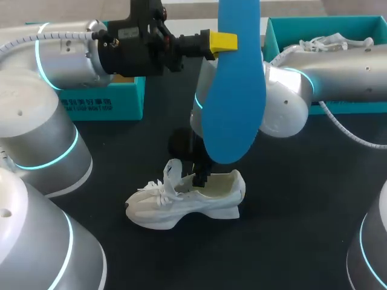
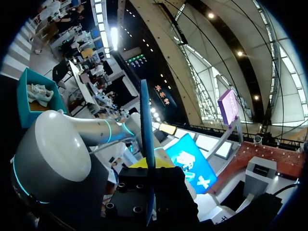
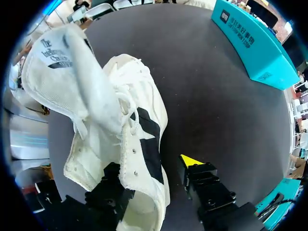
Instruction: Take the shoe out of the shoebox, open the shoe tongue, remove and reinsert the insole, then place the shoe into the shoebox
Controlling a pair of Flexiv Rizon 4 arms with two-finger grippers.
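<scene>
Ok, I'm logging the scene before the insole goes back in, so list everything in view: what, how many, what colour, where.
insole: one, blue, held up above the shoe.
shoe: one, white, on its sole on the table, tongue raised.
other shoe: one, white, inside the right box.
boxes: two, teal, at the table's far side: left box, right box.
table: one, black.
left end effector: one, yellow-tipped, shut on the insole.
right end effector: one, yellow-tipped, open, one finger inside the shoe, the other outside.
arms: two, silver: left arm, right arm.
</scene>
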